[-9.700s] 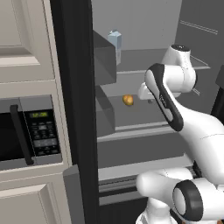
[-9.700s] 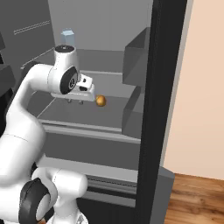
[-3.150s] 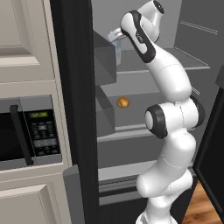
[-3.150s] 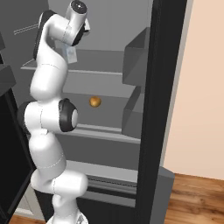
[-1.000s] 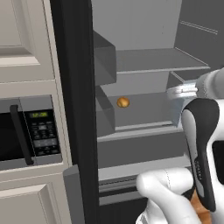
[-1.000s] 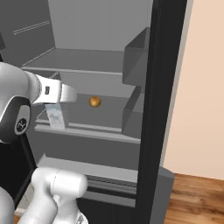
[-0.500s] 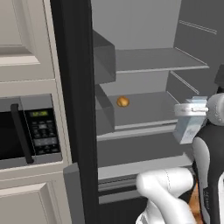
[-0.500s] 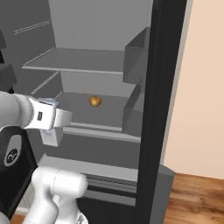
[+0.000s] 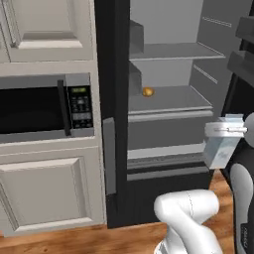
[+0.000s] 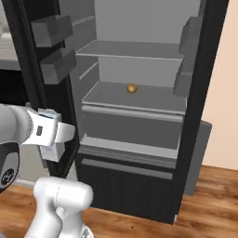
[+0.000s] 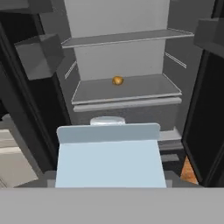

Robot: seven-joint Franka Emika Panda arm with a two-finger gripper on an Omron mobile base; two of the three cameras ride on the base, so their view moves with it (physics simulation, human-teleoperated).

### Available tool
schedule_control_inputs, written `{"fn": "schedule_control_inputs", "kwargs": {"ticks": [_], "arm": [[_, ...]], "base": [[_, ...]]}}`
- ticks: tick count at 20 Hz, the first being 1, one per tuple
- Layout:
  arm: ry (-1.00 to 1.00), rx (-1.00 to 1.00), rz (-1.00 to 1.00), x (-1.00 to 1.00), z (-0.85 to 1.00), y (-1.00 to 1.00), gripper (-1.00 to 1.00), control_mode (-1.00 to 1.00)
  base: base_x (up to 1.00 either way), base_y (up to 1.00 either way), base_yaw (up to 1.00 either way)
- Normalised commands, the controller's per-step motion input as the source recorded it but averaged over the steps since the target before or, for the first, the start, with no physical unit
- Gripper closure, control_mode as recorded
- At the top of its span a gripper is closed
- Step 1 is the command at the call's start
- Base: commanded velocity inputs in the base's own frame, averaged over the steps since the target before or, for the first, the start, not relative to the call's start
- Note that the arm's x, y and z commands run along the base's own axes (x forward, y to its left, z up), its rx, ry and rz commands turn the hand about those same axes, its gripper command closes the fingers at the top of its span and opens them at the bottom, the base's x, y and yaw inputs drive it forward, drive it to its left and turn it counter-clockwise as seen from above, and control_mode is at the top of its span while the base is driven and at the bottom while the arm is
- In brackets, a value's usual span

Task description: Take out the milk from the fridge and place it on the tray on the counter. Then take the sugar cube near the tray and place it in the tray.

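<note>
With the tall dark grey-black fridge [image 9: 168, 99] standing open in front of you, its grey shelves are bare except for one small orange-brown round item [image 9: 148, 92] resting on the middle shelf, toward the back. To your left of the fridge, you have a silver-and-black microwave [image 9: 47, 109] built in among beige panelled cabinet doors [image 9: 47, 196], and dark door bins [image 10: 53, 28] hang on the open door at your left in the right base view. Wooden flooring [image 10: 209, 195] runs along the foot of the fridge. Your two-finger gripper [image 9: 225, 131] sits outside the fridge, lower than the shelf with the round item and in front of the opening. Its jaws are spread partway and pinch the pale blue-grey gabled milk carton [image 11: 107, 157], which hangs below the hand in both base views. In the hand view you look over the carton's folded top ridge straight into the fridge, nothing lying between carton and shelves.
</note>
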Motion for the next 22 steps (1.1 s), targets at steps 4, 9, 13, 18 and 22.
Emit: {"fn": "schedule_control_inputs", "kwargs": {"ticks": [4, 9, 13, 18, 22], "arm": [[0.0, 0.0, 0.0, 0.0, 0.0, 0.0, 1.0, 1.0], [0.0, 0.0, 0.0, 0.0, 0.0, 0.0, 1.0, 1.0], [0.0, 0.0, 0.0, 0.0, 0.0, 0.0, 1.0, 1.0], [0.0, 0.0, 0.0, 0.0, 0.0, 0.0, 1.0, 1.0], [0.0, 0.0, 0.0, 0.0, 0.0, 0.0, 1.0, 1.0]], "base": [[-0.4, 1.0, 0.38], [-0.05, 0.75, 0.86], [0.0, 0.3, 1.0], [0.0, 0.22, 1.0], [0.0, 0.01, 1.0]]}}
